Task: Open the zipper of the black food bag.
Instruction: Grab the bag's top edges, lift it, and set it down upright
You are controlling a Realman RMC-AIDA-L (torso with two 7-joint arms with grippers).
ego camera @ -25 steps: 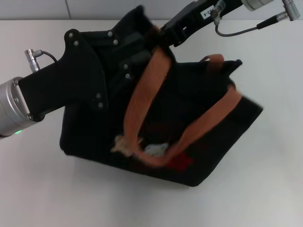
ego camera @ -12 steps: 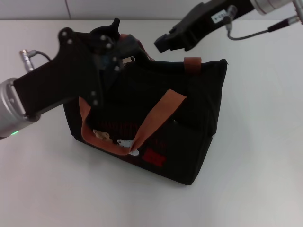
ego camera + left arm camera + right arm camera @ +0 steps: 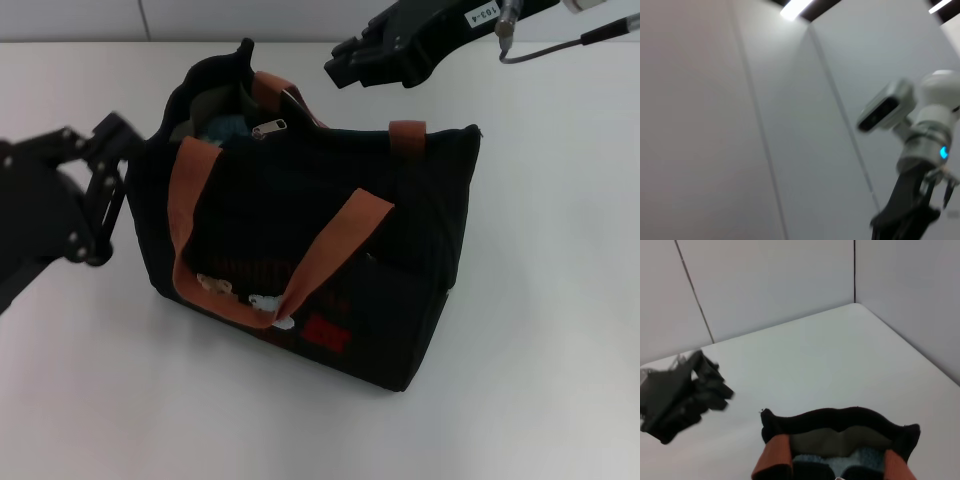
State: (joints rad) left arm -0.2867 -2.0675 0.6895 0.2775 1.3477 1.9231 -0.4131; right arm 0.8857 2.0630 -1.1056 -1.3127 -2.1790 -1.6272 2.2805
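Observation:
The black food bag [image 3: 300, 240] stands upright mid-table, with orange-brown handles and small pictures on its front. Its zipper [image 3: 268, 128] shows a silver pull tab on the top rim, and the rim gapes at the bag's left end, showing blue-green contents. My left gripper [image 3: 112, 185] is just left of the bag, closed and holding nothing. The right gripper [image 3: 345, 62] hovers above and behind the bag, clear of it. In the right wrist view the bag's open mouth [image 3: 840, 442] lies below, with the left gripper [image 3: 682, 395] off to one side.
White tabletop [image 3: 540, 380] surrounds the bag, with a pale wall behind. The left wrist view faces wall panels and a white and black arm [image 3: 912, 150].
The left gripper has let go of the bag's top rim and pulled away to the left. The bag, tilted a second ago, now stands upright. The right gripper rose slightly.

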